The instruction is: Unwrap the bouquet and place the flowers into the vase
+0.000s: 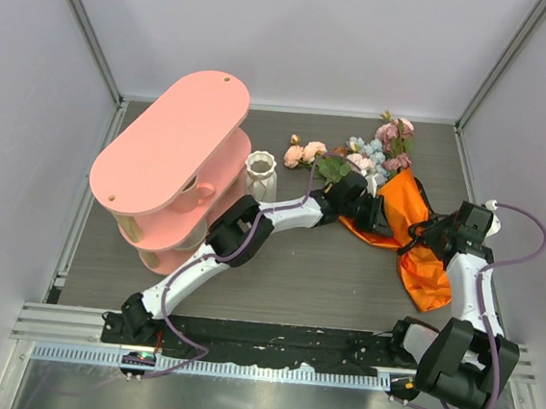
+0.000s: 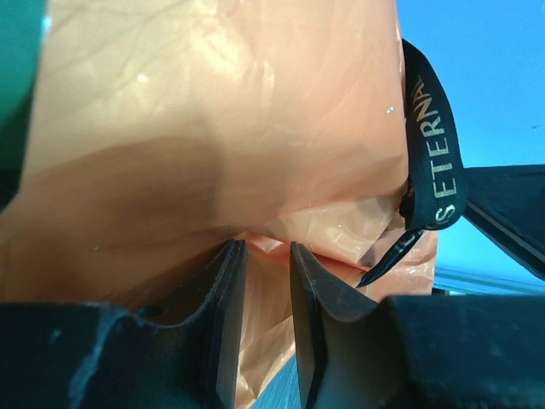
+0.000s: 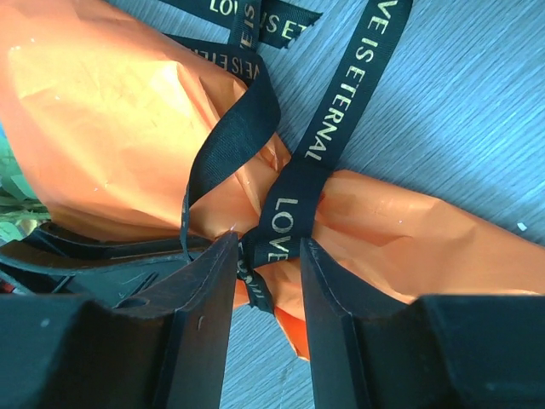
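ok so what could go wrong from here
1. The ribbon is knotted round the orange paper between the right jaws; a pull could tear paper or drag the flowers instead of untying.
2. The vase stands close beside the left arm; a swing might tip it.

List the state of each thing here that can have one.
bouquet, lying on the table, still wrapped
ribbon, still knotted around the paper
flowers, still bunched in the bouquet
vase, upright, no flowers in it
left gripper, part open at the bouquet's paper
right gripper, jaws astride the ribbon knot, grip unclear
pink shelf, upright
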You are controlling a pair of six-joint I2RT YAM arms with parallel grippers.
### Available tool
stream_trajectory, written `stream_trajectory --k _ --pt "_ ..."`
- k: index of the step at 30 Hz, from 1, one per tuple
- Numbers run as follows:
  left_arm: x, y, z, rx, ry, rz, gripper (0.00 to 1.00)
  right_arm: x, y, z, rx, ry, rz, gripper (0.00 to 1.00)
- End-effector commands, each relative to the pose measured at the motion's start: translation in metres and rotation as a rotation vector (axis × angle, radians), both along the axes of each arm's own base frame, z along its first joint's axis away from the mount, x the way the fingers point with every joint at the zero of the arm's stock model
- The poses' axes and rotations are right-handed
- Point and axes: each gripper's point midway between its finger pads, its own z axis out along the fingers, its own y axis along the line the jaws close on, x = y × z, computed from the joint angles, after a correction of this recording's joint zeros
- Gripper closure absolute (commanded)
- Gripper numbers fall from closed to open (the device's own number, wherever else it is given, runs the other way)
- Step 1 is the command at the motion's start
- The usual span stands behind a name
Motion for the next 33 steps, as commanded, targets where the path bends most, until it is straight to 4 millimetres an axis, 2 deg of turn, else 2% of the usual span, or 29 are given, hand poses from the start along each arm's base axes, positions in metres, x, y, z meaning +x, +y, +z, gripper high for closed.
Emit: stream_trajectory --k 1,6,8,9,11,13,14,16,17,18,19,21,22,24,27,29,33 --pt "0.009 0.005 0.021 -0.009 -0.038 0.025 0.68 0.015 -0.003 0.002 -0.012 -0.035 0.025 0.6" --pt "0.012 0.007 0.014 0.025 -0.03 0.039 0.69 0.025 -0.005 0.003 -0.003 -0.051 0.018 0.69" --pt "0.015 0.007 0.013 0.036 -0.036 0.052 0.69 0.023 -0.005 0.0 0.003 -0.025 0.014 0.68" --pt "0.015 0.007 0.014 0.032 -0.036 0.05 0.69 0.023 -0.005 -0.002 0.009 -0.008 0.015 0.62" --pt "0.013 0.01 0.008 0.059 -0.02 0.051 0.69 0.017 -0.01 -0.005 -0.011 0.023 -0.006 0.58" --pt "0.013 0.01 0.007 0.062 -0.021 0.051 0.69 0.015 -0.011 -0.007 -0.021 0.032 -0.009 0.58" --pt "0.013 0.01 0.008 0.062 -0.021 0.05 0.69 0.015 -0.011 -0.007 -0.021 0.033 -0.009 0.7" --pt "0.014 0.011 0.005 0.074 -0.018 0.055 0.69 0.016 -0.013 -0.003 -0.024 0.025 -0.016 0.85" --pt "0.015 0.011 0.005 0.078 -0.022 0.059 0.69 0.019 -0.013 0.005 -0.035 0.011 -0.016 0.97" --pt "0.015 0.012 0.004 0.083 -0.023 0.061 0.69 0.02 -0.014 0.012 -0.055 0.002 -0.022 0.99" --pt "0.015 0.013 0.004 0.089 -0.022 0.062 0.69 0.016 -0.019 0.017 -0.089 0.016 -0.046 0.99" --pt "0.016 0.014 0.003 0.101 -0.021 0.071 0.69 0.018 -0.02 0.044 -0.134 -0.031 -0.047 0.99" --pt "0.016 0.014 0.001 0.107 -0.017 0.07 0.7 0.015 -0.02 0.05 -0.141 -0.028 -0.051 0.99" --pt "0.017 0.014 0.001 0.109 -0.017 0.075 0.69 0.017 -0.019 0.074 -0.159 -0.081 -0.055 0.99" --pt "0.017 0.014 0.0 0.112 -0.013 0.076 0.7 0.018 -0.014 0.096 -0.159 -0.128 -0.051 0.99" --pt "0.017 0.014 0.0 0.113 -0.015 0.076 0.7 0.018 -0.014 0.104 -0.165 -0.133 -0.054 0.99" --pt "0.016 0.015 -0.001 0.12 -0.016 0.073 0.7 0.016 -0.02 0.109 -0.196 -0.119 -0.07 0.99"
